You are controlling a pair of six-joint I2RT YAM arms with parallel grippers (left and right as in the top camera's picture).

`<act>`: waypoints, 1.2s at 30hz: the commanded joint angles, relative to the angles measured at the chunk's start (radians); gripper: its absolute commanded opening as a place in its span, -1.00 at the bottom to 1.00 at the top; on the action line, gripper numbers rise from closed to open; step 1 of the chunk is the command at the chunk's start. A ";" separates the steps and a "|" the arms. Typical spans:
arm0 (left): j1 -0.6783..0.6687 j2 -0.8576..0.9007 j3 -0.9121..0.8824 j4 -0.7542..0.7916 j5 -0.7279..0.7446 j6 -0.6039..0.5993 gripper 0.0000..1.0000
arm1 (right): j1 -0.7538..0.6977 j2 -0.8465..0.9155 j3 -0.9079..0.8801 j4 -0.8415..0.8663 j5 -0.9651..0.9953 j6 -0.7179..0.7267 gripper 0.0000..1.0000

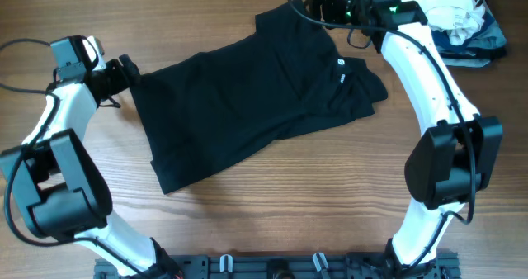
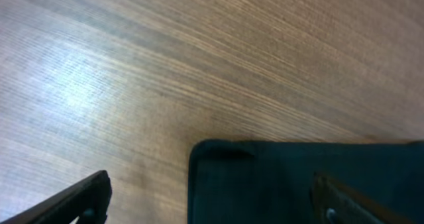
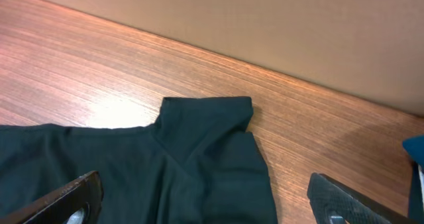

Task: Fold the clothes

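A black t-shirt (image 1: 247, 97) lies spread on the wooden table, partly folded over near its collar at the right. My left gripper (image 1: 125, 71) is open at the shirt's left corner; in the left wrist view its fingers (image 2: 212, 204) straddle the corner of the black cloth (image 2: 291, 184). My right gripper (image 1: 318, 7) is open above the shirt's far edge; in the right wrist view its fingers (image 3: 205, 204) sit over the dark fabric and a sleeve tip (image 3: 212, 118).
A pile of other clothes (image 1: 462, 19), white and blue, lies at the back right corner. Cables (image 1: 16, 44) trail off the left arm. The table's back edge (image 3: 265, 61) runs close behind the right gripper.
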 commanded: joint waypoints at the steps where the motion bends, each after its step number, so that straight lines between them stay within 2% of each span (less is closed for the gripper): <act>1: -0.027 0.067 0.021 0.030 0.024 0.167 0.69 | 0.023 0.021 0.013 0.010 0.006 -0.018 0.99; 3: -0.051 0.110 0.021 0.056 0.018 0.222 0.57 | 0.031 0.026 0.013 0.009 0.006 -0.018 0.99; 7: -0.065 0.129 0.021 0.133 0.008 0.243 0.50 | 0.033 0.026 0.012 0.013 0.006 -0.018 0.99; 11: -0.064 0.174 0.021 0.154 -0.059 0.243 0.29 | 0.033 0.026 0.012 0.057 0.006 -0.018 0.99; 15: -0.065 0.220 0.021 0.171 -0.059 0.243 0.26 | 0.033 0.026 0.012 0.074 0.006 -0.018 0.97; 17: -0.065 0.233 0.019 0.168 -0.059 0.243 -0.01 | 0.033 0.026 0.012 0.078 0.007 -0.019 0.95; 18: -0.065 0.233 0.019 0.153 -0.060 0.243 -0.57 | 0.033 0.026 0.012 0.085 0.011 -0.018 0.92; 19: -0.065 0.233 0.019 0.125 -0.059 0.232 -0.92 | 0.033 0.026 0.012 0.105 0.019 -0.019 0.80; 24: -0.055 0.230 0.019 0.024 -0.072 0.183 -0.92 | 0.033 0.026 0.012 0.129 0.021 -0.016 0.64; 26: -0.038 0.212 0.020 0.023 -0.153 0.115 -0.92 | 0.033 0.026 0.012 0.129 0.021 -0.006 0.61; 29: -0.011 0.154 0.056 -0.005 -0.270 0.108 -0.92 | 0.033 0.056 0.012 0.163 0.019 0.040 0.61; 33: 0.018 0.137 0.225 -0.165 -0.299 0.211 -0.92 | 0.053 0.104 0.012 0.193 -0.001 0.064 0.61; 36: 0.025 0.137 0.310 -0.175 -0.298 0.263 -0.92 | 0.084 0.124 0.012 0.200 -0.001 0.064 0.61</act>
